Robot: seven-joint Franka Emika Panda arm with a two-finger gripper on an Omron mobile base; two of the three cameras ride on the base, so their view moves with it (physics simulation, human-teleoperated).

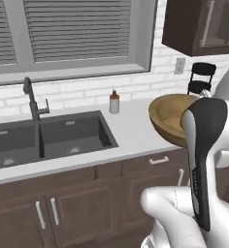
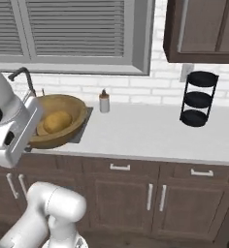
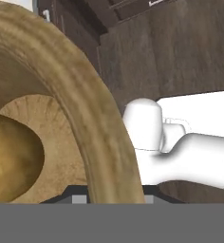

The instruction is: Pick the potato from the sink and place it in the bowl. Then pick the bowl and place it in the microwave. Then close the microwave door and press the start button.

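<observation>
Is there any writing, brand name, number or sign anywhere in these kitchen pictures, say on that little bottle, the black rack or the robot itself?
No readable text in any view.
Small white soap bottle with a brown cap: plain, no label.
Black three-tier round rack: no marking.
Round tan wooden bowl holding the yellowish-brown potato: bare wood grain.
White wall outlet plate: blank.

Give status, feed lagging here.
Gripper shut on bowl rim, bowl lifted. Potato inside bowl. Nothing in the way seen.

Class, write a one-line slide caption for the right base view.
Wooden bowl with a potato inside, lifted beside the robot's arm, above the kitchen counter.
</observation>
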